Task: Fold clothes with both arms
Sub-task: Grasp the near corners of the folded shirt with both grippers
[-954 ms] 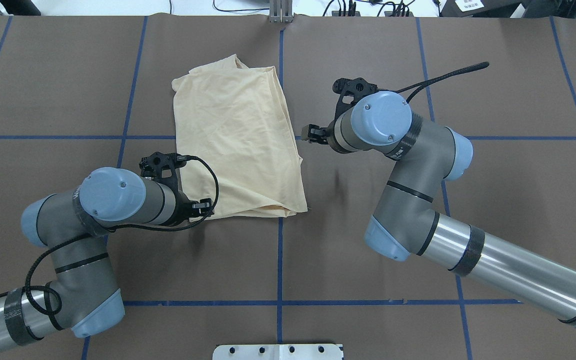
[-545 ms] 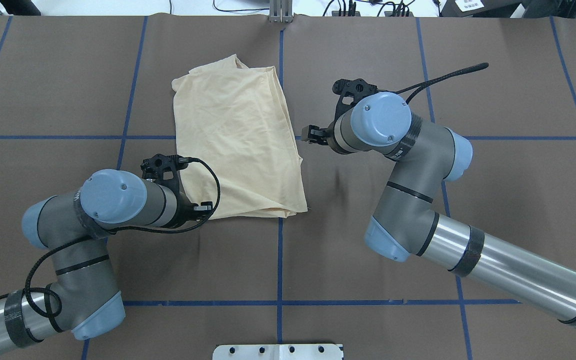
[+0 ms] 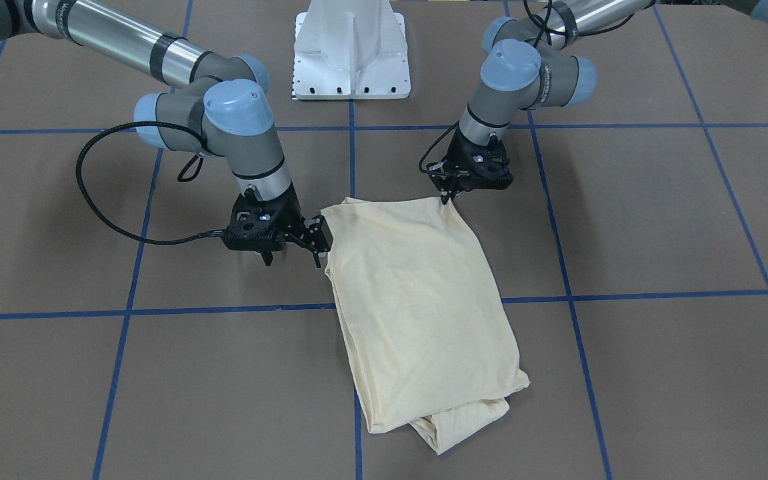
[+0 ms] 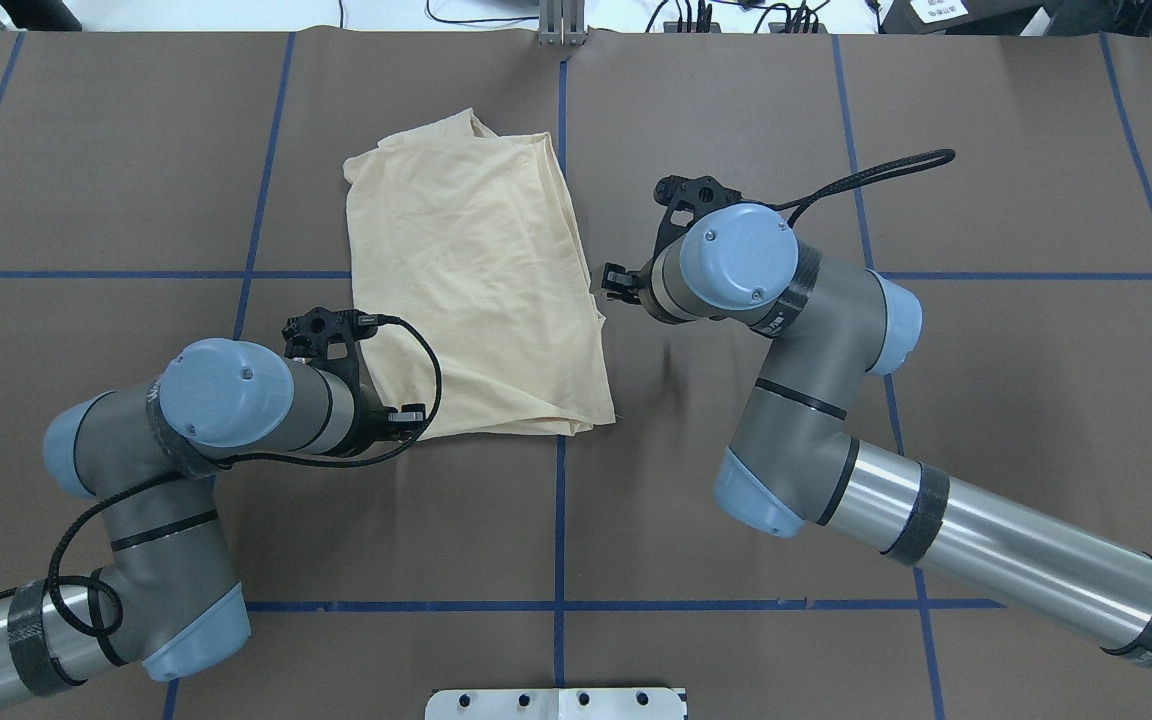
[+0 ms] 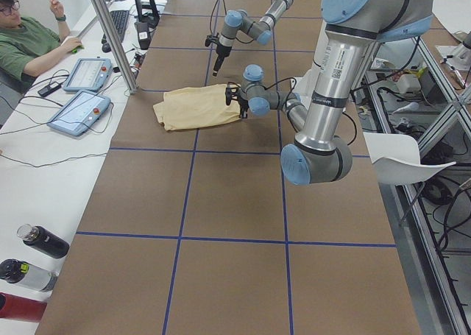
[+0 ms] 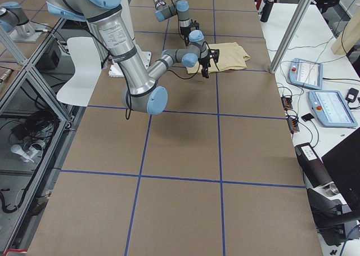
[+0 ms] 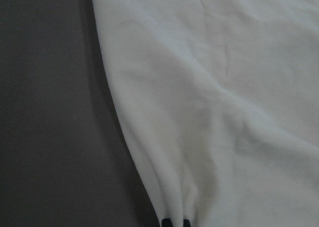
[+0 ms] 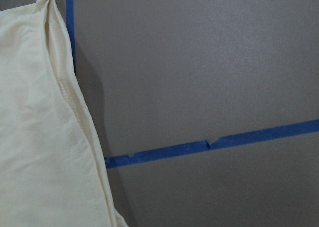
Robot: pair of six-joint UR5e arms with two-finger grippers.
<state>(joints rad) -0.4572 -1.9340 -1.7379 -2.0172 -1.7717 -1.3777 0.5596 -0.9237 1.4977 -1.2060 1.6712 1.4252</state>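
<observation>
The clothes (image 4: 476, 280) are one pale cream shirt, folded into a rough rectangle on the brown table (image 4: 836, 420); no print shows. My left gripper (image 4: 414, 415) is at the shirt's near left corner. In the left wrist view its fingertips (image 7: 165, 222) stand close together, and the cloth (image 7: 224, 87) puckers toward them, pinched at the edge. My right gripper (image 4: 611, 282) is at the shirt's right edge and open; in the front view its fingers (image 3: 321, 257) are spread just beside the cloth (image 3: 417, 300). The right wrist view shows the hemmed edge (image 8: 40, 137) but no fingers.
Blue tape lines (image 4: 559, 520) cross the table. The white pedestal base (image 3: 351, 50) stands at the robot's side. A person sits at a side bench with control tablets (image 5: 79, 113), and bottles (image 5: 40, 241) lie there.
My right arm has moved only slightly, its gripper still beside the shirt's right edge. The left arm has barely shifted. The shirt lies as before.
</observation>
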